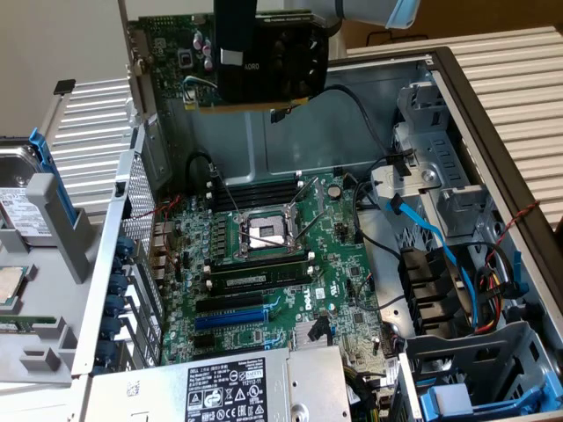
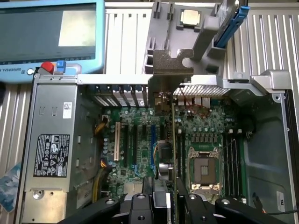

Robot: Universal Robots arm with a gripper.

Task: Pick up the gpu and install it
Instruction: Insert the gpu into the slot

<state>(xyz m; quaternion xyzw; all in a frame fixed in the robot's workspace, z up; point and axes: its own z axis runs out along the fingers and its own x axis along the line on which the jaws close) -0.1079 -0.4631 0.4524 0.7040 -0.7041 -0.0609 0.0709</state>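
The gpu (image 1: pixel 274 54), a green card with a black fan shroud, hangs in the air above the motherboard of the open computer case. My gripper (image 1: pixel 234 77) is shut on it from above, its black body covering the middle of the card. In the wrist view the gpu (image 2: pixel 173 70) is seen edge-on, its metal bracket furthest from the camera, and my gripper (image 2: pixel 163 201) clamps the near end. Below lies the green motherboard (image 1: pixel 295 272) with its blue expansion slot (image 1: pixel 230 314) free; the card hangs over the slot area (image 2: pixel 153 137) without touching the board.
A silver power supply (image 1: pixel 230 387) fills the case's near end. Drive cages and blue and black cables (image 1: pixel 440 237) crowd the exterior view's right. A hard drive and grey tray (image 1: pixel 22 220) sit outside the case. A teach pendant (image 2: pixel 46 32) lies beyond the case.
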